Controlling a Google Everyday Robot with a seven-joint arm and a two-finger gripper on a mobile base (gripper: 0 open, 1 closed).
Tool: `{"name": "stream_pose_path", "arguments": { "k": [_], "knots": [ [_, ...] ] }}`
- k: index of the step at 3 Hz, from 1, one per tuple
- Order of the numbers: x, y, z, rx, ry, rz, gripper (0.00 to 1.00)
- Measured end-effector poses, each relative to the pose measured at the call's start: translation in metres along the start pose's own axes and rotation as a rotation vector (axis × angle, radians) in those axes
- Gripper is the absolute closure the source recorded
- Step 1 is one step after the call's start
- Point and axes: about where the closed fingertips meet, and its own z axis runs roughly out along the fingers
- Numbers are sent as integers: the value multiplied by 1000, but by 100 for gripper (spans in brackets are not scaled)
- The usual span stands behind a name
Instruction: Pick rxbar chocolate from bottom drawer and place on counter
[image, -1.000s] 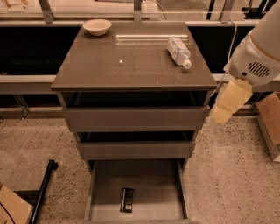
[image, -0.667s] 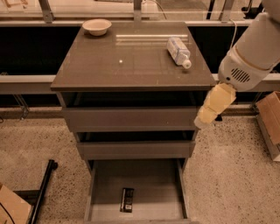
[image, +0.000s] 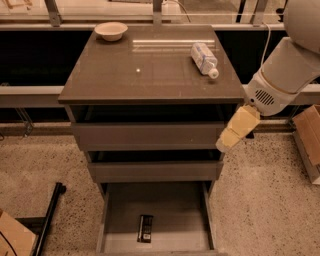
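Observation:
The rxbar chocolate (image: 145, 228), a small dark bar, lies flat on the floor of the open bottom drawer (image: 172, 207), near its front and a little left of centre. The counter (image: 145, 72) is the glossy top of the cabinet. My gripper (image: 226, 143), pale yellow on the end of a white arm, hangs at the cabinet's right front edge, level with the two upper drawers. It is well above and to the right of the bar and holds nothing that I can see.
A clear plastic bottle (image: 205, 59) lies on the counter's right side and a small bowl (image: 111, 31) stands at its back left. A cardboard box (image: 310, 137) stands on the floor at right. Another box (image: 11, 236) and a black bar (image: 48, 218) are at lower left.
My gripper has moved left and slightly down, from beside the cabinet to its right front edge. The bar, the bottle and the bowl have not moved.

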Motion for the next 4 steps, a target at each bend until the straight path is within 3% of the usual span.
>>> {"name": "stream_pose_path", "arguments": {
  "k": [1, 2, 3, 4],
  "knots": [
    [-11, 9, 28, -69, -29, 28, 0],
    [-22, 17, 62, -88, -37, 43, 0],
    [-28, 19, 103, -48, -7, 84, 0],
    [-18, 8, 154, 7, 74, 205, 0]
  ]
}}
